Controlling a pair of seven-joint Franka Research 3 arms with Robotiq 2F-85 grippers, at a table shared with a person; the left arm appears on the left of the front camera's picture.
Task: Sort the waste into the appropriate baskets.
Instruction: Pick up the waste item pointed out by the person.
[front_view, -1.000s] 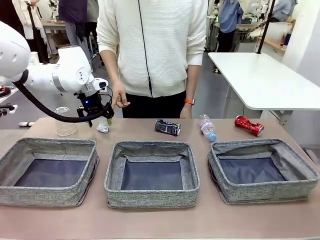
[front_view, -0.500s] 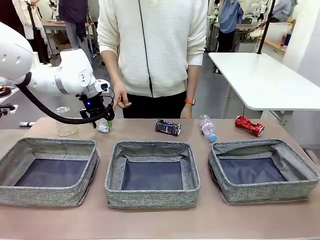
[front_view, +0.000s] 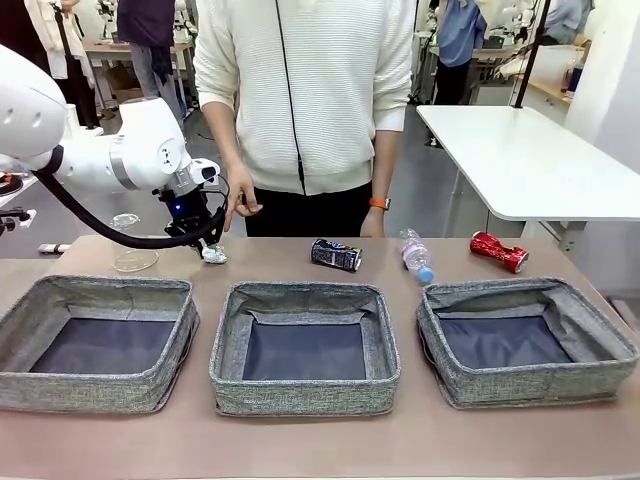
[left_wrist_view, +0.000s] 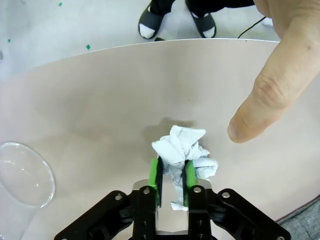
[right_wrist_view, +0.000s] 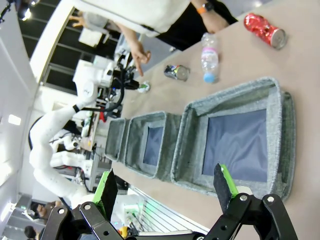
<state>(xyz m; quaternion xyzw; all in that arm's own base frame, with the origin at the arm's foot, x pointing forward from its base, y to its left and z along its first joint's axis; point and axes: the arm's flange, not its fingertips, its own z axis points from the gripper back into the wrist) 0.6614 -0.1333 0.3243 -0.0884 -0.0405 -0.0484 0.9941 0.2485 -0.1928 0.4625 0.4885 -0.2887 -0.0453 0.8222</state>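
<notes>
My left gripper (front_view: 207, 244) is shut on the crumpled white paper wad (front_view: 214, 254) at the table's far left; in the left wrist view the green pads (left_wrist_view: 155, 175) pinch the wad (left_wrist_view: 181, 148) just above the tabletop. A person's pointing finger (left_wrist_view: 267, 92) hovers beside the wad. A clear plastic cup (front_view: 131, 243) stands to the left of it. A dark printed can (front_view: 335, 255), a clear bottle (front_view: 415, 254) and a red can (front_view: 498, 250) lie along the far edge. Three grey baskets (front_view: 100, 290) (front_view: 300, 292) (front_view: 520, 290) stand in front. My right gripper (right_wrist_view: 164, 172) hangs open, raised off to the right of the right basket (right_wrist_view: 280, 125).
The person in a white sweater (front_view: 305, 90) stands at the far side, one hand (front_view: 240, 200) close to my left gripper. Bare tabletop (front_view: 300, 440) runs in front of the baskets. A second white table (front_view: 530, 160) stands at the back right.
My left gripper's fingers have closed on the paper wad, which has shifted slightly to the right. The right arm has not moved.
</notes>
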